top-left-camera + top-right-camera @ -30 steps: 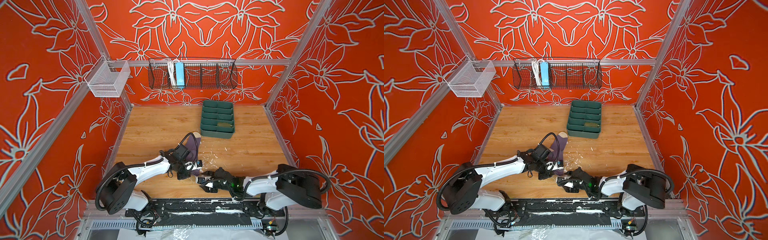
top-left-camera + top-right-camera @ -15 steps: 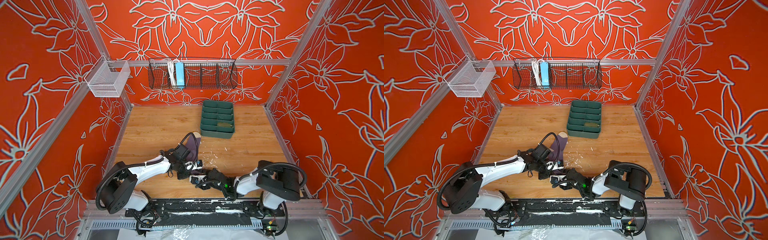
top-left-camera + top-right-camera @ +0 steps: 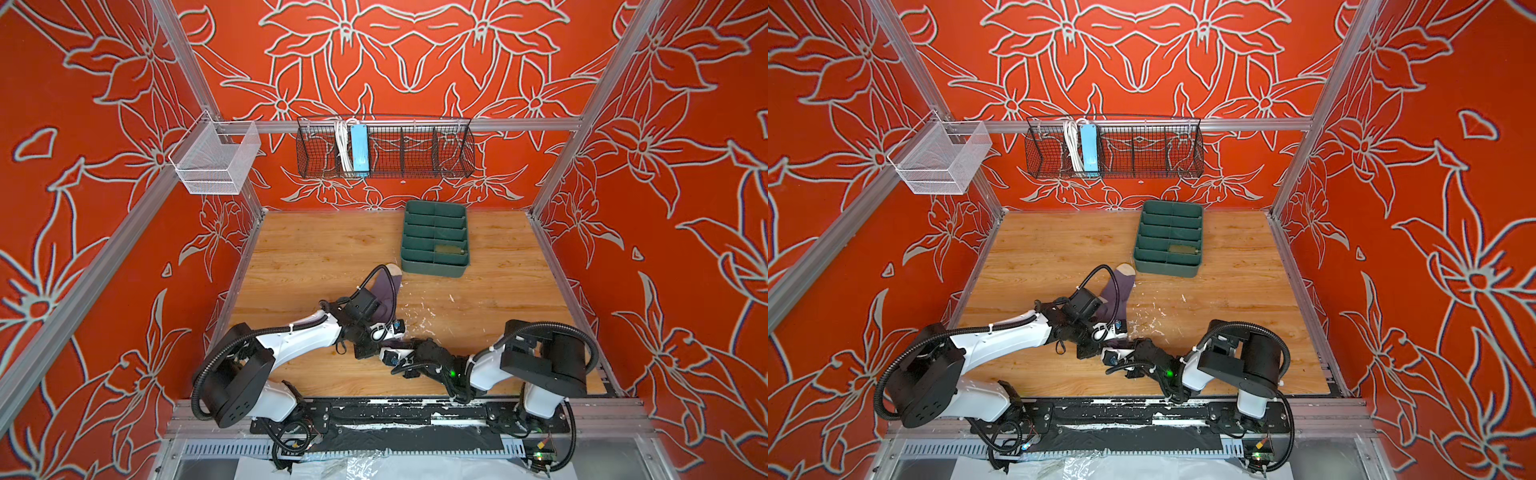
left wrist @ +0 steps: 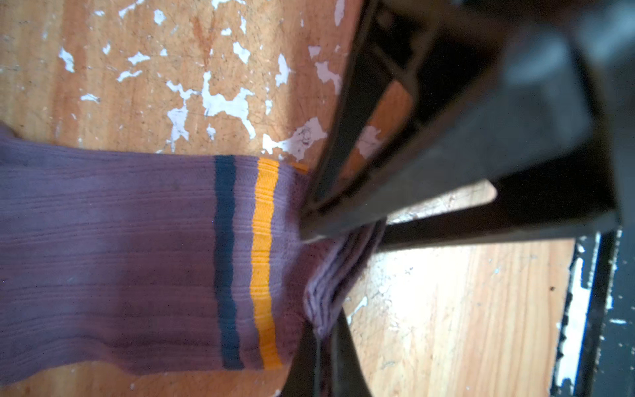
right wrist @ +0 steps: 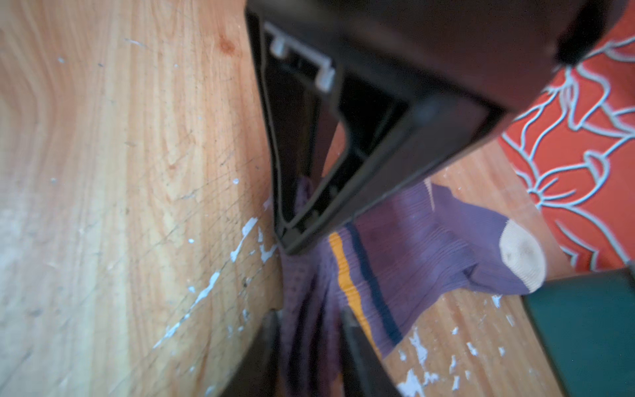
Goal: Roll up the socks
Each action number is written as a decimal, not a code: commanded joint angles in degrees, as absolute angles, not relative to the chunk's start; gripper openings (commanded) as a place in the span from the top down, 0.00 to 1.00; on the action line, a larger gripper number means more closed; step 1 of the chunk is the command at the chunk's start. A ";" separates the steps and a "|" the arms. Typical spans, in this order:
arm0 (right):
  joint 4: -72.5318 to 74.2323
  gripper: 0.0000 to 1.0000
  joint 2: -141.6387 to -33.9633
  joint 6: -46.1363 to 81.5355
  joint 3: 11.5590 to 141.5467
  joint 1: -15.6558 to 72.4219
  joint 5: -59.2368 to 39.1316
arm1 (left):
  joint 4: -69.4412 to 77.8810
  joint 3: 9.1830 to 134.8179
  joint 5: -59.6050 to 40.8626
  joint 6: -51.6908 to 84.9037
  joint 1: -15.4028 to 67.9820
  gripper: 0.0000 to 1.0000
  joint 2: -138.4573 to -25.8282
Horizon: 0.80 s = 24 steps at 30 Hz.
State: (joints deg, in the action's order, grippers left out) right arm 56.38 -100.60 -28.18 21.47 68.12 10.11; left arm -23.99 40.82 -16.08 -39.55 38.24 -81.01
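Wooden tabletop [image 3: 316, 249], towards front edge: purple sock [image 3: 1121, 291] is found unrolled, cuff clamped by left gripper [image 4: 309, 282] and narrowly pinched by right gripper [image 5: 299, 282]; rolling remains undone.

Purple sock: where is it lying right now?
In both top views the purple sock lies front-middle on the wooden table, beige toe by the green divider tray, cuff pinched by the left gripper and right gripper.

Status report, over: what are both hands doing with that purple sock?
Left hand shut on cuff of purple sock. Right hand astride same cuff, grip unclear. Toe close by green tray.
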 commanded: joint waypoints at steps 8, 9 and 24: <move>54.10 0.91 -101.23 -27.68 20.64 68.44 7.83 | -23.20 41.49 -13.08 -37.41 37.95 0.94 -79.32; 52.93 0.91 -100.63 -27.90 20.97 68.47 7.83 | -22.66 41.40 -12.45 -36.67 37.93 0.85 -78.51; 18.04 0.97 -87.76 -25.50 30.70 67.69 -3.04 | -14.94 39.37 17.58 -22.68 37.71 0.18 -45.48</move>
State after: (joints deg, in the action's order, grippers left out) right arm 29.17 -88.82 -26.74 28.38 68.03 1.98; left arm -16.93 39.92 9.06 -25.98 38.06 -52.25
